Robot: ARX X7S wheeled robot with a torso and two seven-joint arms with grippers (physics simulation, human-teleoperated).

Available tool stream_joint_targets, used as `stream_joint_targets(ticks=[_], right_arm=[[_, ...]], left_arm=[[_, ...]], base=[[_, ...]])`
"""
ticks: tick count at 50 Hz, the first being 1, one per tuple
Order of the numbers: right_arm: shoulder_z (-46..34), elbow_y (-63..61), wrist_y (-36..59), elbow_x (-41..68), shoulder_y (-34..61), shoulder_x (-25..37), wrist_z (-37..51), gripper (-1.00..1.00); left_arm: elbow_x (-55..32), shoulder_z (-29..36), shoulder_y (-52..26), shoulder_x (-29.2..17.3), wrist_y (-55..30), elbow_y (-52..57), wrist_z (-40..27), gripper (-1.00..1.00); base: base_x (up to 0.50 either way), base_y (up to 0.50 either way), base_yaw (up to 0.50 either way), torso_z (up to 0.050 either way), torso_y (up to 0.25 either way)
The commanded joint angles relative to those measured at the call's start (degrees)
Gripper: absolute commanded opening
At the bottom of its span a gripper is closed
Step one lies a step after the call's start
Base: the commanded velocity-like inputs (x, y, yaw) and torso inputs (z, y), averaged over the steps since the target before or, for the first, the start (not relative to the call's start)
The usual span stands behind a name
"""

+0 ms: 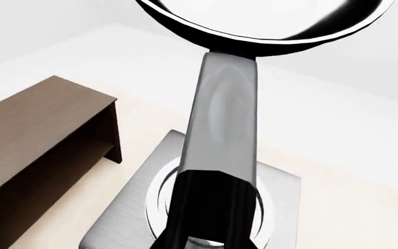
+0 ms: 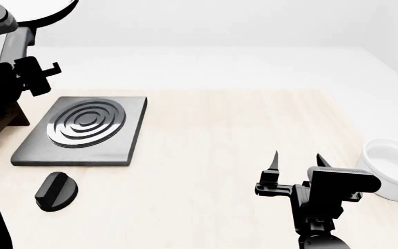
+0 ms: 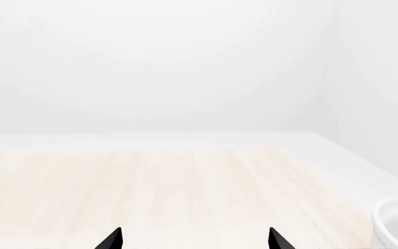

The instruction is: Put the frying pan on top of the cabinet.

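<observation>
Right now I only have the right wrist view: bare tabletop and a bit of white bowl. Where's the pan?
Observer: The frying pan is up in the air, held by its handle in the left gripper.
Operator: Is it over the cabinet yet?
Observer: No. In the left wrist view the handle hangs above the hotplate; the cabinet sits beside it.
Operator: Anything on the cabinet top?
Observer: The part in view looks bare.
</observation>
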Motion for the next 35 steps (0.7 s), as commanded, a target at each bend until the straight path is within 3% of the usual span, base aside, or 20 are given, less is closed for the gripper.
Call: stream_joint_targets(ticks=[1,18,35], right_arm=[[-0.1,1.3,-0.9,0.3,-0.1,0.1,0.0,1.00],[-0.9,1.7,-1.2,0.2,-0.2,0.2,0.3,1.00],[-1.8,2.1,-1.3,0.1,-0.3,0.3,0.7,1.00]], left_arm=[[4.7,-3.8,-7.2,-3.6,4.0,-7.8,-2.0,-1.00],[13.6,-2.4,-10.1,-8.5,19.7,-29.2,0.3,-1.00],[16.9,-4.5,-11.6,-10.1,31.8,-47.3,2.0,-1.00]], base=[[0.00,0.00,0.00,0.000,0.000],[0.00,0.00,0.00,0.000,0.002],[0.00,0.00,0.00,0.000,0.002]])
